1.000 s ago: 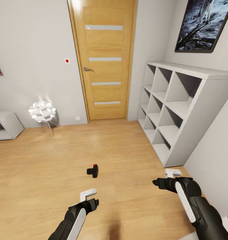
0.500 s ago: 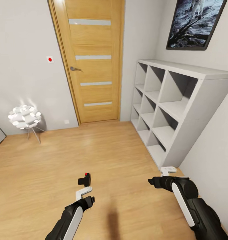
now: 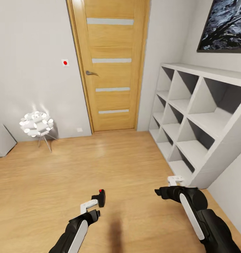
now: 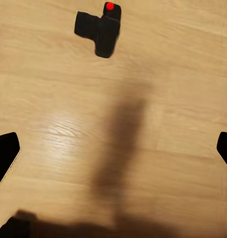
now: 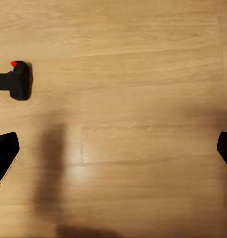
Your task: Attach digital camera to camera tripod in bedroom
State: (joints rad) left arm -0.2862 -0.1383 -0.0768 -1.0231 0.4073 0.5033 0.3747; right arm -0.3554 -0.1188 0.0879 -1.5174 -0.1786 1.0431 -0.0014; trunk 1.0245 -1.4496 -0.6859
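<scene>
The digital camera (image 3: pixel 101 196), small and black with a red dot on top, lies on the light wood floor just beyond my left gripper (image 3: pixel 89 206), whose white tip partly overlaps it. In the left wrist view the digital camera (image 4: pixel 100 29) sits ahead of the left gripper (image 4: pixel 113 148), whose fingers stand wide apart and hold nothing. My right gripper (image 3: pixel 175 181) hovers low over the floor near the shelf, open too. Its wrist view has the digital camera (image 5: pixel 17 81) off to one side of the right gripper (image 5: pixel 113 148). The camera tripod is out of view.
A wooden door (image 3: pixel 111 66) stands shut in the far wall. A white cube shelf (image 3: pixel 196 123) lines the right wall under a dark picture (image 3: pixel 226 28). A white floor lamp (image 3: pixel 36 123) and a grey box (image 3: pixel 0 140) stand at far left.
The whole view swung left, then back right, so I moved. The digital camera now lies nearer my left gripper. Both grippers stay open.
</scene>
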